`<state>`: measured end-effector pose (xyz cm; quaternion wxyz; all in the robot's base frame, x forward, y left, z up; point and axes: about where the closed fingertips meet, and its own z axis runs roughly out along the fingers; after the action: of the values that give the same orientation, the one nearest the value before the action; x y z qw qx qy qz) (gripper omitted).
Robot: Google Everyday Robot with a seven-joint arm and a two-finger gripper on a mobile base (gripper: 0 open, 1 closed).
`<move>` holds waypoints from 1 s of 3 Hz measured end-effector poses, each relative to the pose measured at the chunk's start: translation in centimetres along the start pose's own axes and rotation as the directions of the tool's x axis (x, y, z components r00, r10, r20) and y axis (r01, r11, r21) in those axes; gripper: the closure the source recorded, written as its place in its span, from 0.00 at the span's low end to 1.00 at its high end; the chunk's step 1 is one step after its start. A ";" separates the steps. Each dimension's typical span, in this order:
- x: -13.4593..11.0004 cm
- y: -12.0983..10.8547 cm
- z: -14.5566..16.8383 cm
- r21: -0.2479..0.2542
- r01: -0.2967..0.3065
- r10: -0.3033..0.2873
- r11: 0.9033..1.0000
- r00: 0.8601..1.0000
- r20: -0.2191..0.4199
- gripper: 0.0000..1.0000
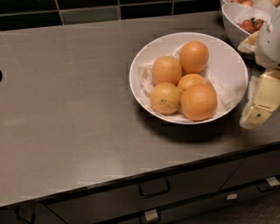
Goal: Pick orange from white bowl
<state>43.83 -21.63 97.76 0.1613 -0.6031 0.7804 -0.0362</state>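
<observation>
The white bowl (227,65) stands on the grey counter right of centre, lined with crumpled white paper and holding several oranges. The orange (194,57) is the smooth, deep-orange, slightly oval one at the back of the pile. An orange with a dark-green speck (165,98) lies front left, and the biggest round orange (198,102) lies front right. My gripper (256,113) is cream-coloured and hangs at the right edge of the view, just right of the bowl's rim and outside the bowl, pointing down toward the counter. It holds nothing that I can see.
A second white bowl with red fruit (249,24) stands behind at the top right, close to my arm (269,41). The counter's front edge (131,179) runs below the bowl, with drawers and handles (154,189) under it. A dark tiled wall (87,11) backs the counter.
</observation>
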 end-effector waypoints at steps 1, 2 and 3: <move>0.0 0.0 0.0 0.000 0.000 0.000 1.000 1.000 0.000 0.00; -1.5 -1.4 0.3 -0.007 0.042 -0.042 0.999 0.999 -0.009 0.00; -3.3 -3.6 1.0 -0.030 0.115 -0.115 0.993 0.993 -0.005 0.00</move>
<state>48.23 -19.28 98.41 0.1474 -0.6493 0.7452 -0.0361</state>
